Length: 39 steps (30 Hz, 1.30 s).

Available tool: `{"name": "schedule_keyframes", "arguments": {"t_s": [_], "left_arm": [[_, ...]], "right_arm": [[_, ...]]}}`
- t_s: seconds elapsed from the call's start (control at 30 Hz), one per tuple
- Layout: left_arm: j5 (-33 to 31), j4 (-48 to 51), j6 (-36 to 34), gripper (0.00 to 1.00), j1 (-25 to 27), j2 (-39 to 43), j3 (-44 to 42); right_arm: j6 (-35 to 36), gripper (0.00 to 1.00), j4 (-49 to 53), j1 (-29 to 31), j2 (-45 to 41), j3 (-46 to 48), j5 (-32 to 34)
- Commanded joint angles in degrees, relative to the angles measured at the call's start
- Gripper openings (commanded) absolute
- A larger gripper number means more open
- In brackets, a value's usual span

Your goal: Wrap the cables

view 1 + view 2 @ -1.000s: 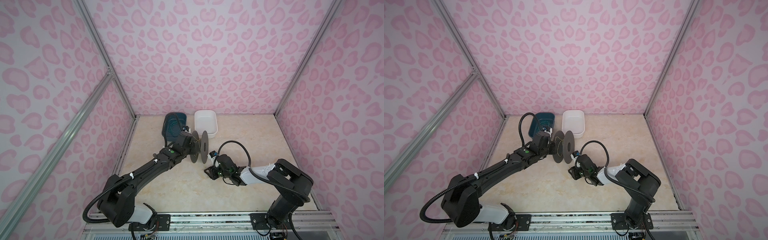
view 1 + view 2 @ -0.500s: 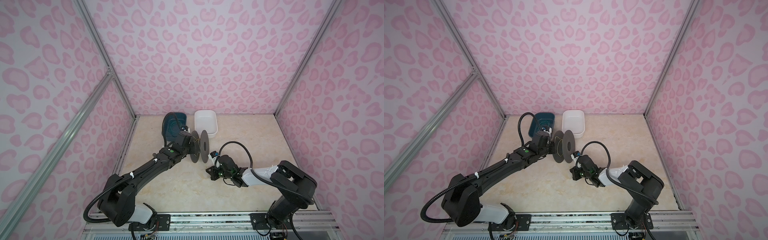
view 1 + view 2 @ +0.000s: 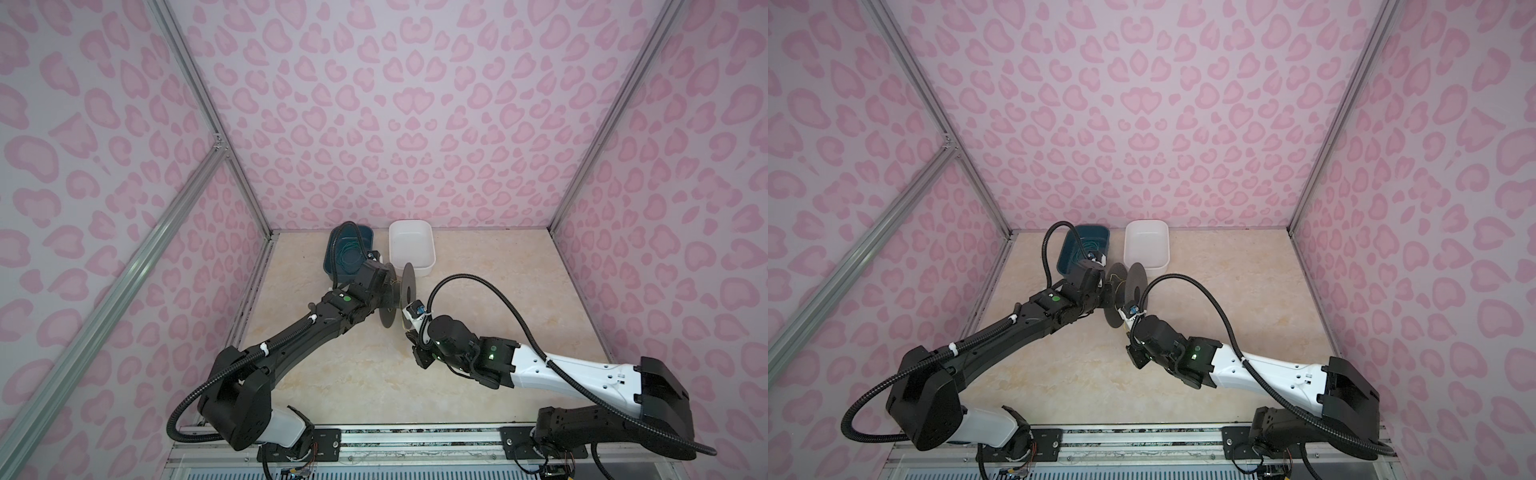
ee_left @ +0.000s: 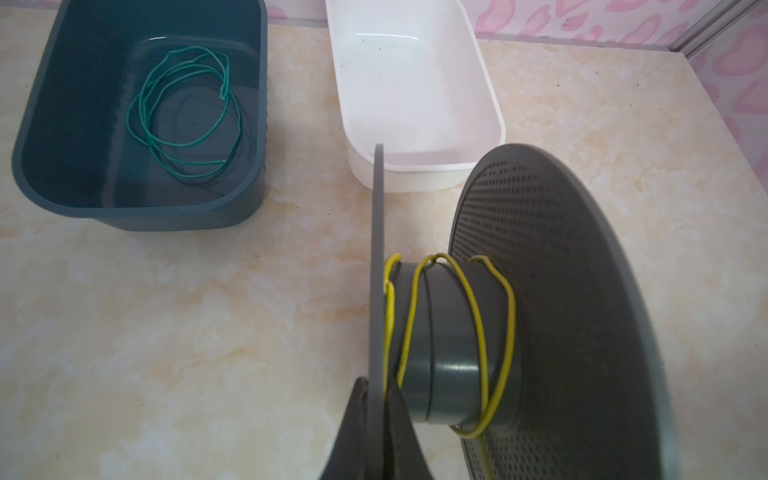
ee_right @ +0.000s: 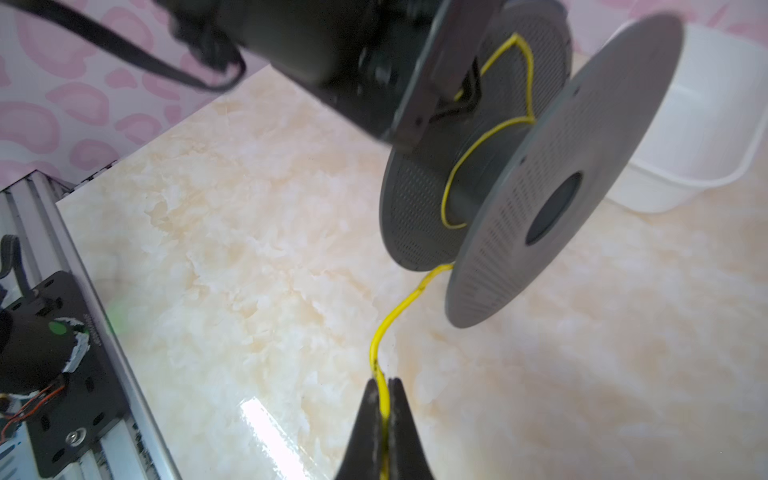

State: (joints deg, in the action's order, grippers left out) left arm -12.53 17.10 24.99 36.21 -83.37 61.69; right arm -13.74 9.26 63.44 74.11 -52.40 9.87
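Observation:
A grey spool [image 4: 449, 345] with two perforated flanges hangs over the table, seen in both top views [image 3: 409, 286] [image 3: 1136, 282]. My left gripper [image 4: 377, 386] [image 3: 384, 286] is shut on the edge of its near flange. The thin yellow cable [image 4: 512, 316] lies in a few loose turns round the hub. One strand [image 5: 374, 349] runs down from between the flanges to my right gripper [image 5: 383, 382] [image 3: 409, 338]. That gripper sits just in front of the spool, well above the table, and is shut on the cable.
Behind the spool stand a dark teal bin [image 4: 249, 62] with a coiled green wire [image 4: 178, 145] in it and a white bin [image 4: 490, 104]. Pink patterned walls close in three sides. A metal rail [image 3: 415, 436] runs along the front edge.
My right gripper has shut on the yellow cable. The right arm's elbow has risen and stretched toward the front right. The left arm and the spool have stayed put.

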Motion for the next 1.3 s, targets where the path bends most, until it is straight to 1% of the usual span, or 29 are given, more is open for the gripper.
{"name": "schedule_keyframes", "arguments": {"t_s": [0.0, 0.13, 0.3, 0.47, 0.63, 0.83, 0.97, 1.27], "left_arm": [[-5.6, 1.7, -3.9, 0.03, 1.2, -0.1, 0.8], [-7.9, 2.8, -6.0, 0.03, 2.8, 1.1, 0.0], [-10.2, 4.2, -9.3, 0.03, 4.4, 3.7, -1.9], [-10.6, 5.6, -13.6, 0.03, 6.0, 6.6, -3.6], [-9.3, 6.3, -17.0, 0.04, 7.9, 10.2, -5.8], [-7.1, 8.0, -21.0, 0.04, 9.0, 14.0, -7.8], [-5.2, 9.3, -25.0, 0.04, 9.2, 16.9, -8.7], [-0.3, 11.3, -30.9, 0.04, 9.2, 22.8, -9.1]], "right_arm": [[8.1, 0.00, 5.2, 0.0, 0.0, -4.1, 7.5], [11.9, 0.00, 7.2, -1.4, 1.8, -9.6, 9.8], [15.7, 0.00, 7.2, -3.5, 3.3, -14.6, 10.6], [19.8, 0.00, 8.0, -6.0, 5.5, -20.0, 10.0], [22.5, 0.00, 8.7, -9.2, 7.4, -24.7, 8.1], [25.3, 0.00, 8.4, -14.5, 7.7, -25.6, 3.6], [27.2, 0.00, 7.8, -17.9, 6.8, -24.6, 0.6], [28.2, 0.00, 5.2, -24.8, 4.5, -21.5, -4.8]]}}
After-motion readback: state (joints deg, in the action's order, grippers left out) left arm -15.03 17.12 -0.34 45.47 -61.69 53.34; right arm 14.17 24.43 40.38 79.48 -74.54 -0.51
